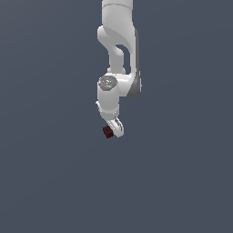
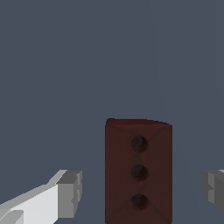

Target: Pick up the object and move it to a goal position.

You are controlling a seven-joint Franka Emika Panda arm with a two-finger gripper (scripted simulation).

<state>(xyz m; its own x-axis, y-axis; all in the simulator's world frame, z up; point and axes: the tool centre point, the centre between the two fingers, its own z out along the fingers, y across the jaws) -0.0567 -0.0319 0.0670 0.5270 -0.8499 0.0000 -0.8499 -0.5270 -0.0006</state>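
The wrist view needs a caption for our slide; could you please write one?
Open gripper straddling a dark reddish-brown block with three holes, grey fingers clear of both sides.

Open grey floor is lying bare all around the arm, while the reddish-brown object [image 2: 138,170] is standing between the gripper [image 2: 142,192]'s spread fingers [image 2: 70,192], leaving clear gaps on both sides and touching neither pad, the only thing sitting in the way.

Exterior view: distant, facing arm. Wrist view: close. Shared: object [image 1: 108,132] [image 2: 138,170].
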